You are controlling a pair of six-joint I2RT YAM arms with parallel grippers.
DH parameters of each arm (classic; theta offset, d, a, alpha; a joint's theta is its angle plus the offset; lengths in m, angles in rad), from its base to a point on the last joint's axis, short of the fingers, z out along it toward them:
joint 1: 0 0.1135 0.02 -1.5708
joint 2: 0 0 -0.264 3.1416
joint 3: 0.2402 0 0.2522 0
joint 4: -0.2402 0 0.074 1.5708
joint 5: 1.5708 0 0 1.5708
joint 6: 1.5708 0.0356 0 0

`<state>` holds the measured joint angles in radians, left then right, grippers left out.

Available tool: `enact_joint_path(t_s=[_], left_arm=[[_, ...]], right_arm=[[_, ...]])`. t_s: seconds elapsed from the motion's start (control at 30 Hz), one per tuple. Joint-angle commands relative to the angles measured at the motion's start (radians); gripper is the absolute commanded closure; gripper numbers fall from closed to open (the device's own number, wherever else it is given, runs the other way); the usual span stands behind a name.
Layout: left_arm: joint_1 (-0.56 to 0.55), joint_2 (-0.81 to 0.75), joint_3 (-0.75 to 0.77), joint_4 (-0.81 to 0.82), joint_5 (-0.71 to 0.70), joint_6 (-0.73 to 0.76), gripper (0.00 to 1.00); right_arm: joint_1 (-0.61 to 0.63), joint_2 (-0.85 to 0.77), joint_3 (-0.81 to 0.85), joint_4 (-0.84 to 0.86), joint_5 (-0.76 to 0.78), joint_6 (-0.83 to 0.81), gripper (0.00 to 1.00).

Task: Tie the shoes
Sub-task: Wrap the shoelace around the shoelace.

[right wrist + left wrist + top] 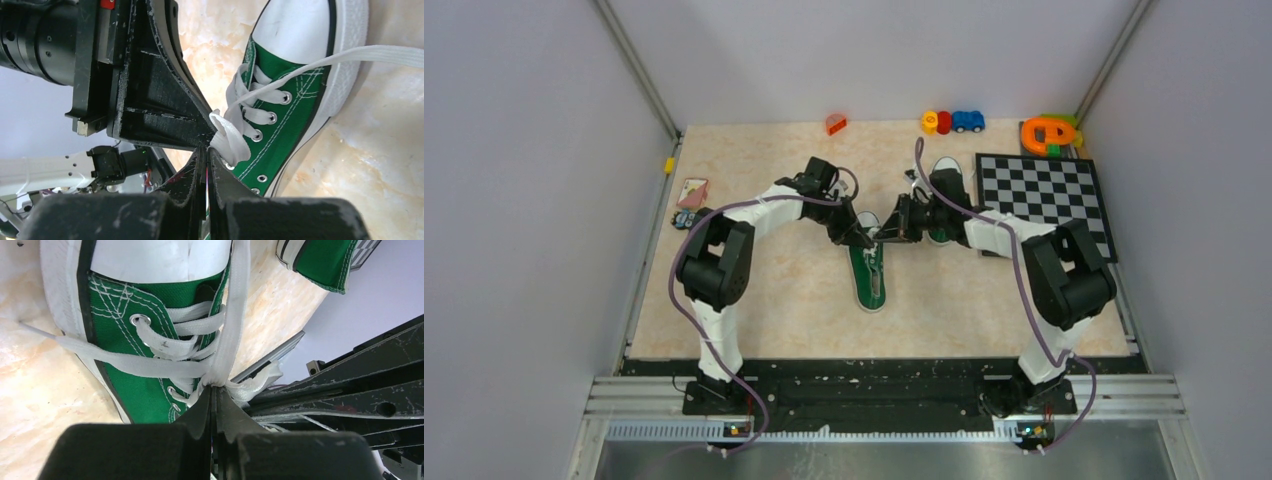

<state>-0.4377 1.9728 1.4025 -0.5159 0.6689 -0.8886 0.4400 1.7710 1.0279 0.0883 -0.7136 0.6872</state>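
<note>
Two grippers meet tip to tip over the near shoe [871,282], mid-table. L gripper [215,391]: jaws pressed together, pinching the white laces [229,332] where several strands bunch (one strand runs up past the toe cap, another trails off left over the table [30,405]). R gripper [207,150]: jaws likewise pressed tight, nipping a small loop of lace at its tips, just beside the L fingers [165,107], which come in from upper left in the R wrist view. Shoe under them is green canvas w/ white sole, white toe cap and metal eyelets; it lies lengthwise, toe toward the far side as best I can tell from the top view. One long lace end leads away past the toe to the right in the R wrist view. Far shoe [945,168] sits behind the R arm, partly hidden, white toe showing, just beside a checkerboard [1049,195]. Farther out along the back edge: orange block [835,124], a row of small toys incl. a blue car [968,121], an orange ring toy [1046,133]. Card [693,191] near the left edge, well apart from both shoes.
</note>
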Motion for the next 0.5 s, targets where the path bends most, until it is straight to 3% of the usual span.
enact_joint_path(t_s=[0.0, 0.47], left_arm=[[0.007, 0.012, 0.022, 0.055, 0.040, -0.036, 1.00], [0.007, 0.014, -0.036, 0.195, 0.071, -0.160, 1.00]], right_arm=[[0.024, -0.049, 0.003, 0.057, -0.034, 0.019, 1.00], [0.037, -0.033, 0.010, 0.043, -0.030, 0.026, 1.00]])
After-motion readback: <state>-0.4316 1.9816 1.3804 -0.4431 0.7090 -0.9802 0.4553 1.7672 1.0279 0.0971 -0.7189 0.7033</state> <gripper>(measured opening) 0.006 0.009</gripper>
